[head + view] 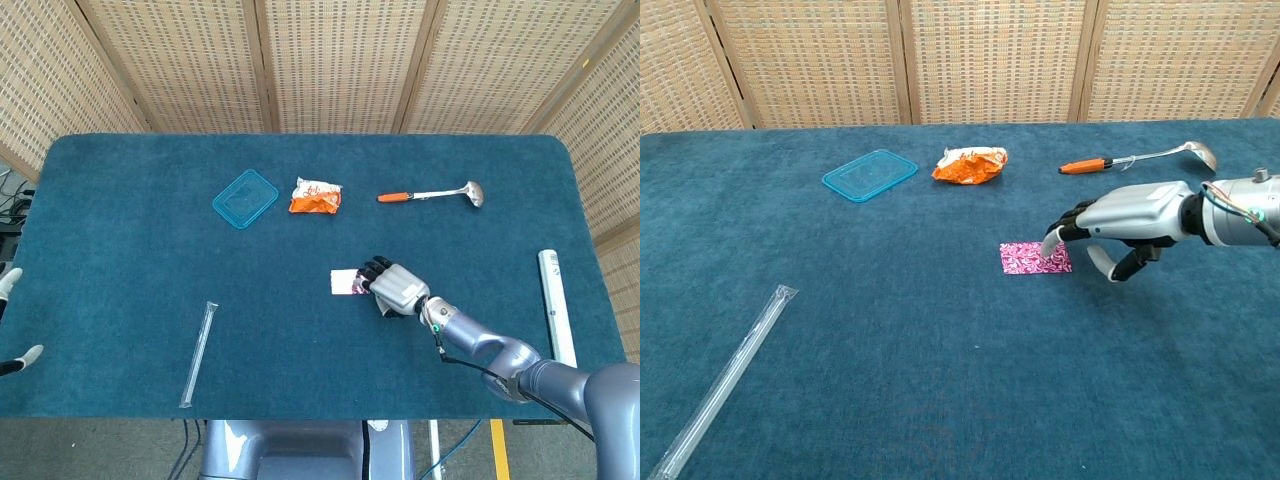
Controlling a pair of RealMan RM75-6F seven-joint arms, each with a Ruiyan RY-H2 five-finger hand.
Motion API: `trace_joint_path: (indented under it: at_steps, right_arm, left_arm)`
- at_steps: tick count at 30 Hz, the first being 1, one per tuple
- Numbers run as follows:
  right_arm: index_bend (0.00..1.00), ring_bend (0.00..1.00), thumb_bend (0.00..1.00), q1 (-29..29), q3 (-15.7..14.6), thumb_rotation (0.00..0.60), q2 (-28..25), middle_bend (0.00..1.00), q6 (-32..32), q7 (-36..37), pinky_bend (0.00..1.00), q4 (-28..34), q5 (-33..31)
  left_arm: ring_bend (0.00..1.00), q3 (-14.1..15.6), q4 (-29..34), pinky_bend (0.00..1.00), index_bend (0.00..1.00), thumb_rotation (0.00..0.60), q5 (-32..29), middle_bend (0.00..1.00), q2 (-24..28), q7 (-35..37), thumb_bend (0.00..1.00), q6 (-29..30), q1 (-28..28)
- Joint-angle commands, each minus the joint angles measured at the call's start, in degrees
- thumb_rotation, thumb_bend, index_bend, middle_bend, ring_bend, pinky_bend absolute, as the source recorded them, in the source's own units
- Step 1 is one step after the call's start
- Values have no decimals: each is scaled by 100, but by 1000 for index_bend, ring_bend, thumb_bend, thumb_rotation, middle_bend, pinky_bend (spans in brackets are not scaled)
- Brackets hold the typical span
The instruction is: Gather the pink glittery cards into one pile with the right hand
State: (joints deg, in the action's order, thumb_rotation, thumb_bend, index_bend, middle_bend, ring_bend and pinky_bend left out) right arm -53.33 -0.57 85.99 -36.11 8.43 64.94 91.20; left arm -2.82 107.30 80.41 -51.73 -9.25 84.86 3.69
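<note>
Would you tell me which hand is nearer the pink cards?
Right. The right hand touches the pink cards' right edge; the left hand sits at the table's far left edge.

Counter [120,200]: lid [245,198], snack packet [315,196] and ladle [432,193] in a row along the far side, left to right. Cards [1035,258] mid-counter; right hand [1128,215] at their right edge, fingers [1052,238] touching. Plastic sleeve [198,352] near left. Tube [556,305] at right edge.
</note>
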Motion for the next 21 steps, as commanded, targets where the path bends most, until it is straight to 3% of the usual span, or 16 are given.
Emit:
trace_joint_path:
  at_steps: [1,12,21]
  right_arm:
    - [140,0,930,-8,-29,600,20,108,19,-28,0,-27,-12]
    - [140,0,930,-21,-195,600,-28,108,24,-159,0,32,41]
    - [140,0,930,35,-484,600,-344,111,-222,-219,0,586,334]
  left_arm:
    - [0,3,-8,0,0,600,6,0,-1,10,46,3,-4]
    - [0,12,-37,0,0,600,11,0,-30,36,46,19,-23]
    - [0,8,-24,0,0,600,2,0,-57,-26,46,-12,-2]
